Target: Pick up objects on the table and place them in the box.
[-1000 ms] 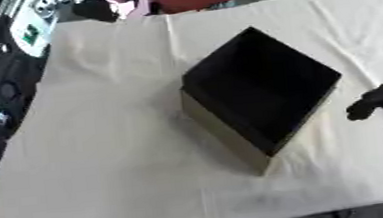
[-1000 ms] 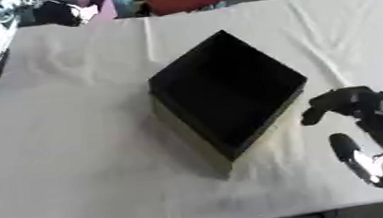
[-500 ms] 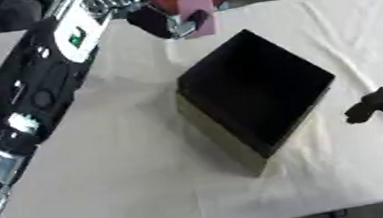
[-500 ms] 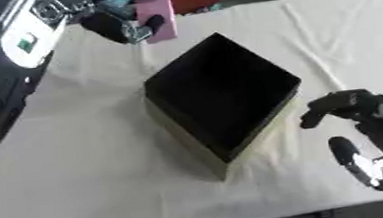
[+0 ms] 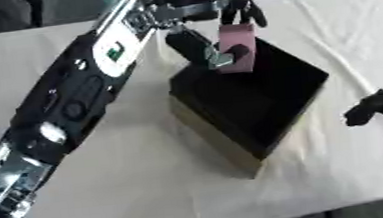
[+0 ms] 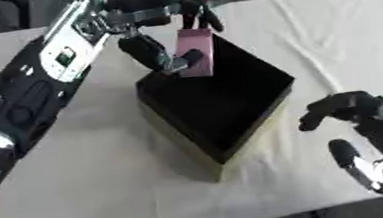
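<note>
So the left arm has swung in a long way from where it was a second ago: back then it ran down the left edge of the view, with its hand up in the far left corner of the tabletop (image 5: 106, 189), and now the whole arm stretches diagonally across the left side of both views. The left hand (image 5: 209, 26) has its fingers and thumb curled round a pink block (image 5: 237, 48), pinching it from the top and the side. Half a second ago that block was hanging over bare cloth short of the box; now it hangs upright right over the far corner of the black box (image 5: 257, 109), its lower end about level with the rim or just inside, hard to say which.

That's basically the carry done. Looks like the only thing left for this item is letting go so it drops into the box, which sits open and dark inside, nothing visible in there yet.

Over on the right, the right hand (image 6: 364, 129) sits near the lower right corner, just beside the box, fingers curled on nothing, and it hasn't budged. Can't see any other loose objects on the tabletop from here.
</note>
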